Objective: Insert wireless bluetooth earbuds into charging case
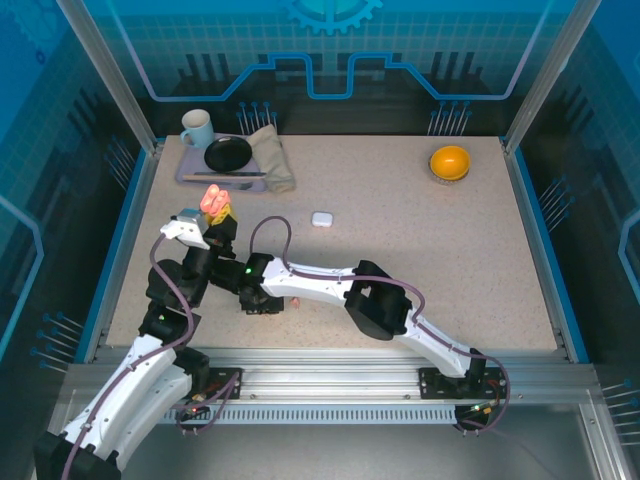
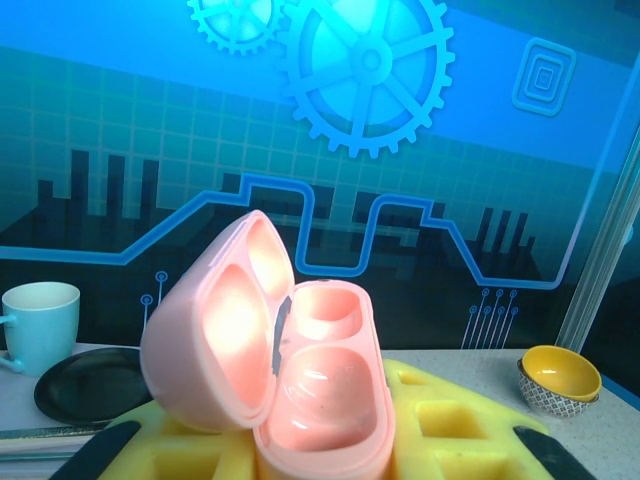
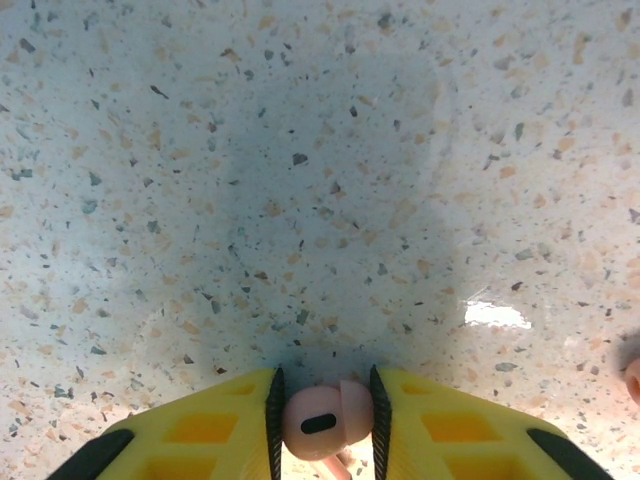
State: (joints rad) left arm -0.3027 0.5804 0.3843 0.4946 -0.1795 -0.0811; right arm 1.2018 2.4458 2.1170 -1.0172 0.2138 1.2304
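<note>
Pinching the salmon-pink earbud [image 3: 320, 420] between the yellow fingers [image 3: 230, 430] of the right gripper [image 3: 322, 395], low over the speckled table [image 3: 320, 180], dark slot turned toward the wrist camera. Clamping snugly on both sides, by the look of it.

Holding up the pink charging case [image 2: 300, 370] in the clenched left gripper [image 2: 320, 445], with the lid thrown open to the left and two bare wells lined up one behind the other, long axis running away from the wrist.

Seen from above: case [image 1: 214, 203] lying up and to the left of the right gripper [image 1: 262, 300], near but apart, and apparently raised off the table. Calling, most likely, for a lift and a short swing up-left by the right arm, then a drop into one well with the bud turned to match.

Leaving a second pink earbud [image 3: 632, 380] on the table just to the right. Sitting well apart, farther out: a white case [image 1: 321, 219].

Risking a twist of the bud in that narrow pinch, or a knock against the open lid.
</note>
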